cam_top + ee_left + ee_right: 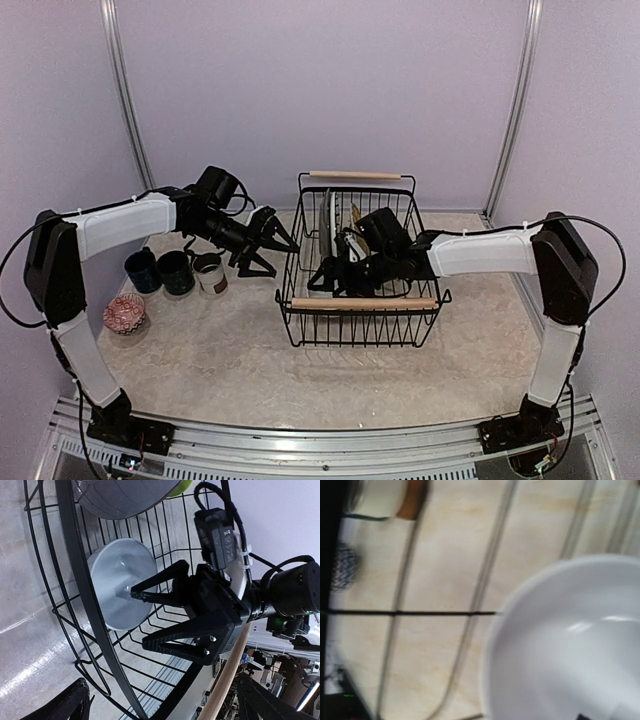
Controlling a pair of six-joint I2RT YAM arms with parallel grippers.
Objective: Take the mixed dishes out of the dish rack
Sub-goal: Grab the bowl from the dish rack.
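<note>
**Right fingers astride the white bowl's rim, inside the dish rack**

The bowl sits upright in the rack's near-left part, with its hollow face turned up. That arm reaches in from the right and is much the nearer. Its fingers are spread fairly wide. The upper tip is at the bowl's inner face, though I cannot tell if it touches. The lower tip sits just outside the rim, so nothing is pinched yet. The left fingers gape wide and empty just outside the rack's left wall, above the desk.
</note>
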